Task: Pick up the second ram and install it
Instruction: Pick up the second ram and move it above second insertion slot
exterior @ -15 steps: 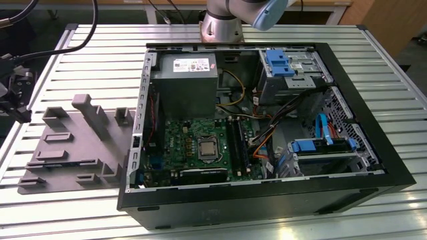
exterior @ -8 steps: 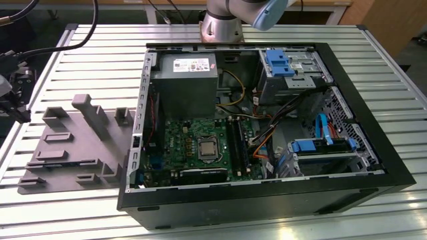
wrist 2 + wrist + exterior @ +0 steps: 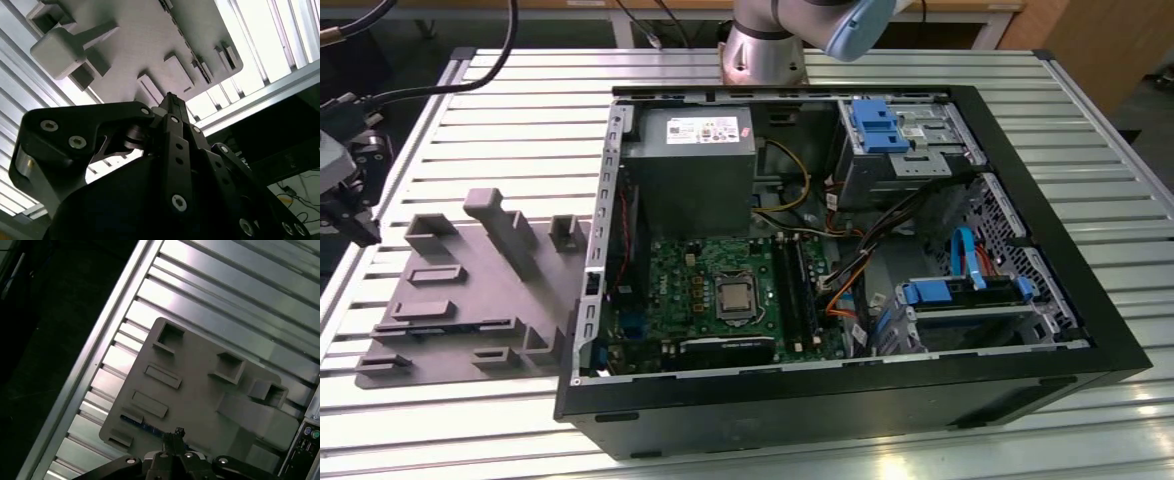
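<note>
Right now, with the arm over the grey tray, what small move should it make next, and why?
Probably ease the gripper toward the memory stick and down over it. In the first wrist view the blue stick sits in the tray, close beside the gripper tip and not yet picked up.

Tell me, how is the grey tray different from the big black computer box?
The grey tray is flat and low; the black computer box has tall walls. The tray carries plain grey blocks and pockets; the box is packed with a green board, wires and blue parts. Both lie on the slatted metal table.
</note>
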Tool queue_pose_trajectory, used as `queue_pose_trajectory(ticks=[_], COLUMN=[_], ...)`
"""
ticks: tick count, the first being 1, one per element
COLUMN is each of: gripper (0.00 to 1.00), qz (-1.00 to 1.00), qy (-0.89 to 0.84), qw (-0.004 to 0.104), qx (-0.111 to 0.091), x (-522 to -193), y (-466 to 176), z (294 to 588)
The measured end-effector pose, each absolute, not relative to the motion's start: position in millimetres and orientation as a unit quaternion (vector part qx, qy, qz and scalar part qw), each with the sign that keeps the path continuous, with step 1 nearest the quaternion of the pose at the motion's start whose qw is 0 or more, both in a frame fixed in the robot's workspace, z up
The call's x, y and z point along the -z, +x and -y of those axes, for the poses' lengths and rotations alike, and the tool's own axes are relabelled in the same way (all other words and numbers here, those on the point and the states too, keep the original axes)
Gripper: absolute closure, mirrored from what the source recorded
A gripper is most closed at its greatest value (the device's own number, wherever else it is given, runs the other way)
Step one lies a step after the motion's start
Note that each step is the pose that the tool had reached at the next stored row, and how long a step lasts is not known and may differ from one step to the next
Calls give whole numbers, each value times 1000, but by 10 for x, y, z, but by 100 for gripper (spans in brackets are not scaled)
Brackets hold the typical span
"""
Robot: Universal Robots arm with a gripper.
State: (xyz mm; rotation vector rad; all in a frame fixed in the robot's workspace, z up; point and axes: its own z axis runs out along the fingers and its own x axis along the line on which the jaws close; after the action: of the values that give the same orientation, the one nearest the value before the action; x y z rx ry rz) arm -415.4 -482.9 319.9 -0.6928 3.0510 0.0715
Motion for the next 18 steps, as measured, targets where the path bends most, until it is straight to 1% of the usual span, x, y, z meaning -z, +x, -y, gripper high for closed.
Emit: queue_pose_trajectory(ticks=[18], gripper=[89], qz=[-954], qy=[-298], qw=[4], qx=[-23], x=[-3198], y=[-4155], z=[4829])
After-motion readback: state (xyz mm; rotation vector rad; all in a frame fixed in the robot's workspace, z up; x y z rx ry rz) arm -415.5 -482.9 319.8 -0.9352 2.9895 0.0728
